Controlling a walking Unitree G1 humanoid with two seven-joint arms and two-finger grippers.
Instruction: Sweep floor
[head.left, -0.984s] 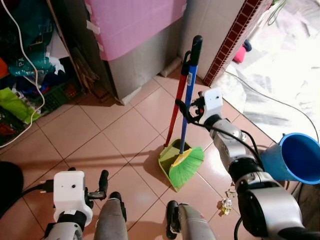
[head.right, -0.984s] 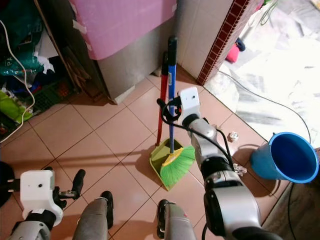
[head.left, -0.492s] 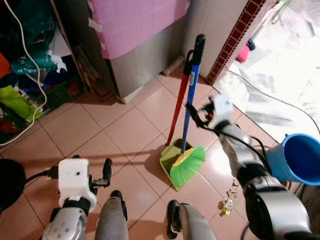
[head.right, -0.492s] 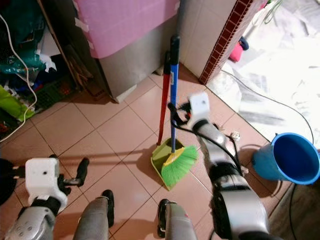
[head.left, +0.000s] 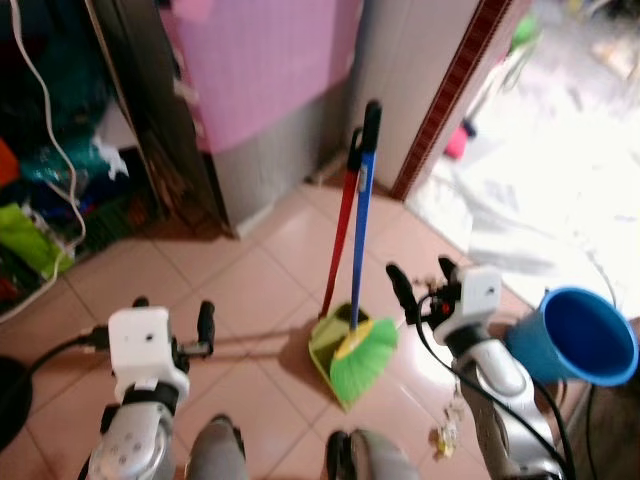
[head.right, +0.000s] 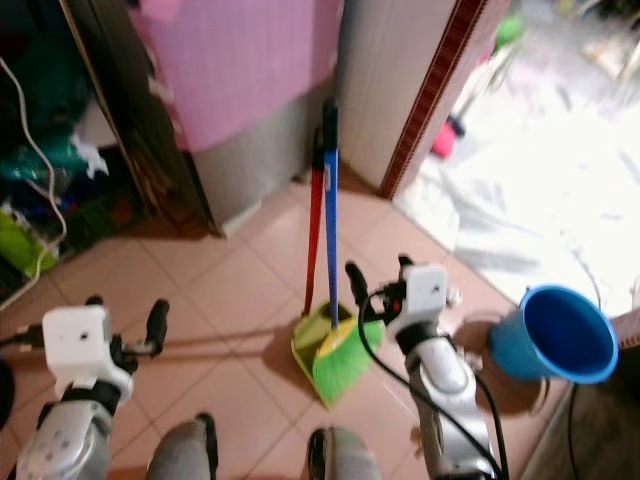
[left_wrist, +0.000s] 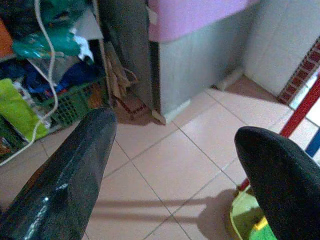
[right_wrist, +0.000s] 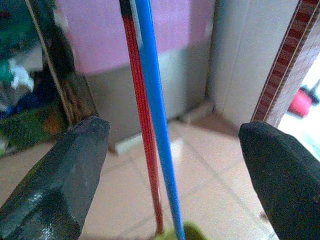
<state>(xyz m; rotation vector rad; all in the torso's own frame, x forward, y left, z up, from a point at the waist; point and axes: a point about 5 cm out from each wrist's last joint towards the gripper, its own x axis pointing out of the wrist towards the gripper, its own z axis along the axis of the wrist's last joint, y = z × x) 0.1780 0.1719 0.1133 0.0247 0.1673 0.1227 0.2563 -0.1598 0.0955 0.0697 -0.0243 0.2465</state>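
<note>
- The right gripper (head.left: 420, 283) has its two long, glossy black fingers spread wide, holding nothing; it hovers just beside the broom, level with the lower part of the handles.
- The broom (head.left: 357, 262) stands upright just ahead of that gripper: a thin blue pole with a black grip on top and a fan of bright green bristles with a yellow band.
- In the right wrist view the blue pole (right_wrist: 156, 115) and a red pole (right_wrist: 144, 125) run straight up between the open fingers, touching neither.
- The red pole belongs to a lime-green plastic dustpan (head.left: 327, 347); the bristles rest in its scoop.
- The left gripper (head.left: 170, 318) is also spread and empty, well apart from the broom over smooth terracotta floor tiles (head.left: 255, 285).
- A round blue bucket (head.left: 583, 336) stands beyond the right gripper; I cannot tell what it holds.
</note>
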